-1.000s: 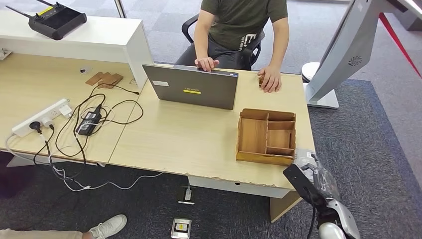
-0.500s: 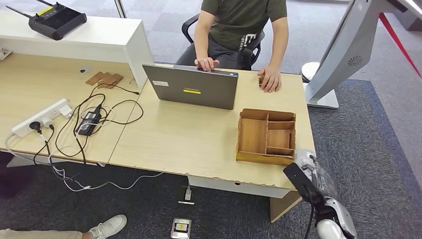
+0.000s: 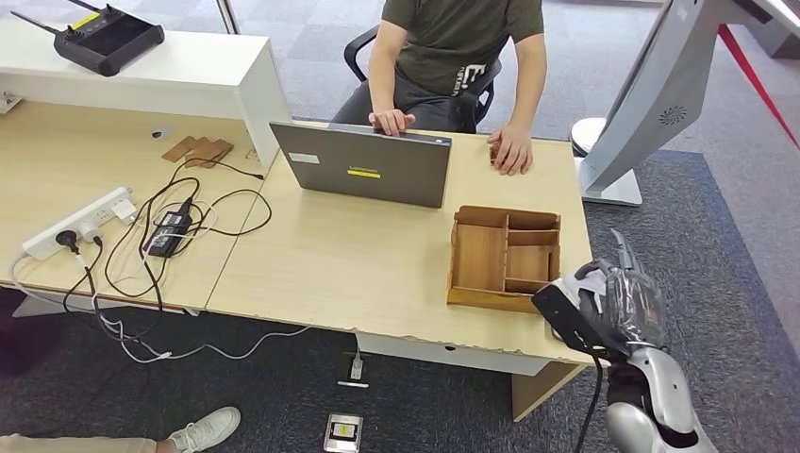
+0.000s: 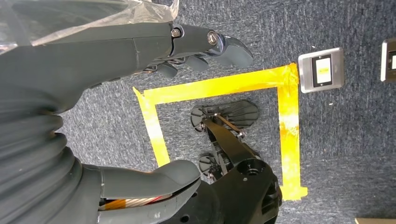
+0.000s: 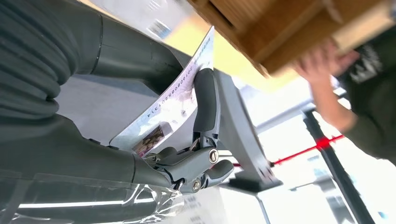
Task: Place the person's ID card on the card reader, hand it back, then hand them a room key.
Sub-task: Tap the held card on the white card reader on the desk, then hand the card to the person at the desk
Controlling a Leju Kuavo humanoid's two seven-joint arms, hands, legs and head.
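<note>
One card [image 5: 175, 109] pinched in right robot hand [image 3: 613, 307] | left robot hand [image 4: 140, 107] open, empty | risk: thin grip, card slips beside wooden tray [image 3: 505, 257].

ID card [image 5: 173, 109] in right hand [image 5: 140, 116]

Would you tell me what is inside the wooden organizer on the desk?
The wooden organizer has several open compartments, and their visible floors look bare. The right hand overlaps its near right corner, so that corner cannot be checked.
</note>
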